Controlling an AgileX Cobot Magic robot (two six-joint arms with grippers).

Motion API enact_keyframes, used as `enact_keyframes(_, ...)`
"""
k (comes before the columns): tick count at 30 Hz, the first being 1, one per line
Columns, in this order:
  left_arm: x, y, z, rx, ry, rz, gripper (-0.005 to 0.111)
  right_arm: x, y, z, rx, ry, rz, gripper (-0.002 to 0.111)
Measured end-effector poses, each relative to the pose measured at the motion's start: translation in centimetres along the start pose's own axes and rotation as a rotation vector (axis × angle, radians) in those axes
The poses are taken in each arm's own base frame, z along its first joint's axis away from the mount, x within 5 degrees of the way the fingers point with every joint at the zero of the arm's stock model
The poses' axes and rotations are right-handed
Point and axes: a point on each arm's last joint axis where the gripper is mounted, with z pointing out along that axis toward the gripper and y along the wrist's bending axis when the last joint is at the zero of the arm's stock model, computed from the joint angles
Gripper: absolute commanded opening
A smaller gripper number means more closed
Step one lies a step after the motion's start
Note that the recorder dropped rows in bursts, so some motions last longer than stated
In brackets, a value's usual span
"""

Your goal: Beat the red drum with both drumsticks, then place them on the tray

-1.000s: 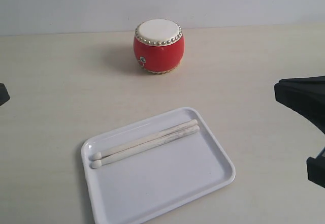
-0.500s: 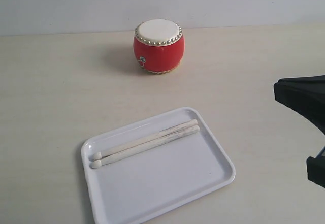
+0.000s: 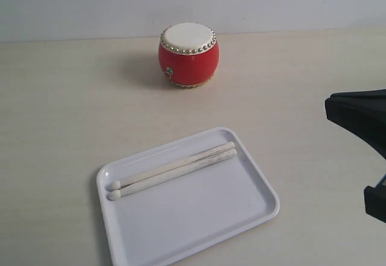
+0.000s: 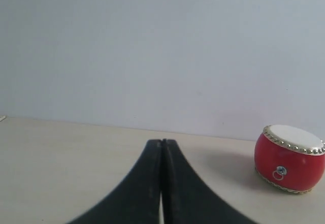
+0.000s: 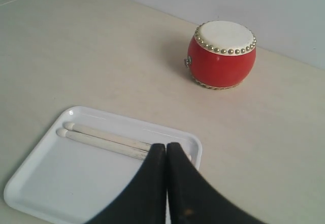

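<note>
Wooden drumsticks [image 5: 101, 136] on the tray [image 5: 66, 183] — butt ends behind the right jaws

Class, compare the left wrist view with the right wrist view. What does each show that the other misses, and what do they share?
Left wrist view only: the left gripper, shut and empty.
Right wrist view only: the tray with two drumsticks lying side by side in it, and the right gripper, shut and empty.
Both: the red drum, upright on the table.

Tabletop items by count
One red drum [image 3: 188, 58], two drumsticks [image 3: 175, 173] and one tray [image 3: 193, 218] are recorded, all set upon one table [image 3: 60, 109].
</note>
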Motion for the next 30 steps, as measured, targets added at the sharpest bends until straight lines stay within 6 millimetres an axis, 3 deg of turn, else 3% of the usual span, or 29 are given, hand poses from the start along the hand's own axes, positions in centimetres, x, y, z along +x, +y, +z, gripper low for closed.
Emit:
enact_keyframes(15, 1.2, 1.0, -0.1, -0.115, 0.134, -0.028, 0.0, 0.0, 0.0, 0.0, 0.0, 0.0, 0.0, 0.0)
enact_keyframes(30, 1.5, 1.1, -0.2, -0.124, 0.159, -0.038, 0.0, 0.0, 0.0, 0.0, -0.001, -0.002, 0.0, 0.0)
